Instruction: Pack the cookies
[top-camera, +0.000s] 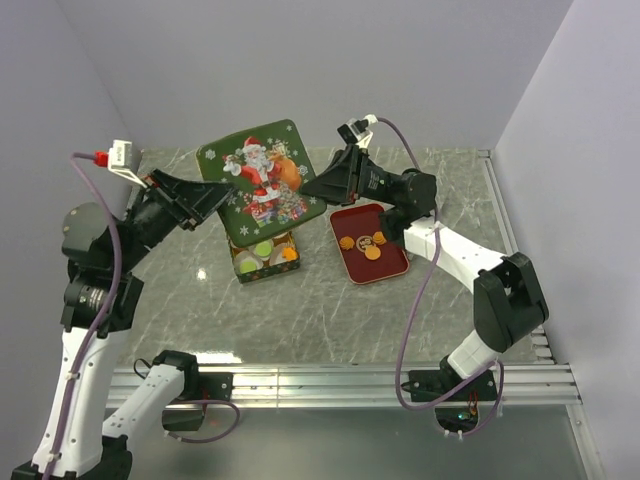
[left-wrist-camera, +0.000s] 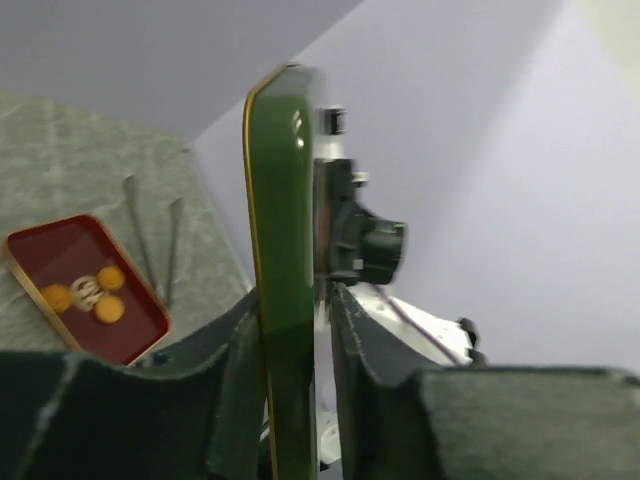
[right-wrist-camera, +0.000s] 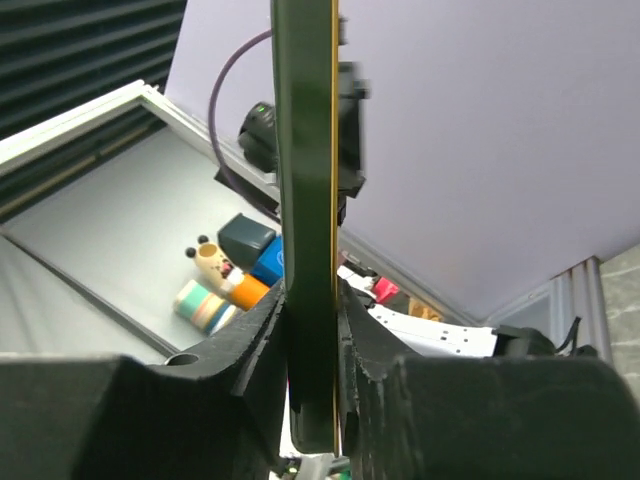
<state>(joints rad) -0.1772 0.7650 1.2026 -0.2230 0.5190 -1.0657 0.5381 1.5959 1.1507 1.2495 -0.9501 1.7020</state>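
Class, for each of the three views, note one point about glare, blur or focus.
Top view: sharp, with white glare patches on the marble table. Left wrist view: the upper edge of the lid is smeared; the red tray is clear. Right wrist view: the lid edge is crisp against an evenly lit wall.

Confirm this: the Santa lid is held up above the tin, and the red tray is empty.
Wrong on one count, as the top external view shows: the Santa lid is held up above the tin, but the red tray is not empty; cookies lie on it.
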